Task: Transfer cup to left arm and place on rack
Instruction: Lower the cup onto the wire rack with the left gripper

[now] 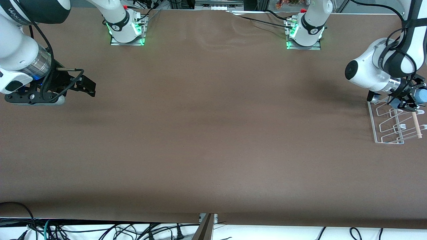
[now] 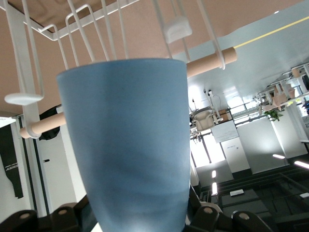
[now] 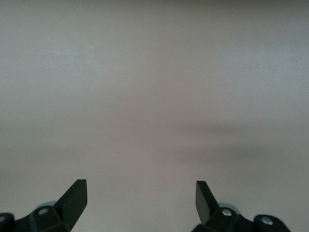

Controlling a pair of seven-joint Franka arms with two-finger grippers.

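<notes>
- The left gripper (image 1: 407, 100), black-fingered on a white jointed arm with dark-grey caps, is clamped on the small light-blue plastic cup (image 1: 422, 96) and holds it up over the end of the rack that lies farther from the front camera.
- The cup (image 2: 128, 145) is a plain tapered tumbler without a handle, matte and smooth, widening away from the gripper; soft shading runs across its wall.
- In the left wrist view the cup's rim sits close against the rack's upright loops; whether it touches them cannot be told.
- The small white wire rack (image 1: 387, 126) stands on the table at the left arm's end. It is thin bent wire forming several upright loops, with flat white caps on some loop ends.
- A light wooden rod (image 1: 416, 125), round and pale, lies across the rack's wires.
- The right gripper (image 1: 87, 86), all black with a looped cable and a silver wrist ring, hangs with its fingers spread and nothing between them, well apart from the rack over the right arm's end of the table; this arm waits.
- The brown table (image 1: 213, 133) has a flat, dull, cloth-like surface.
</notes>
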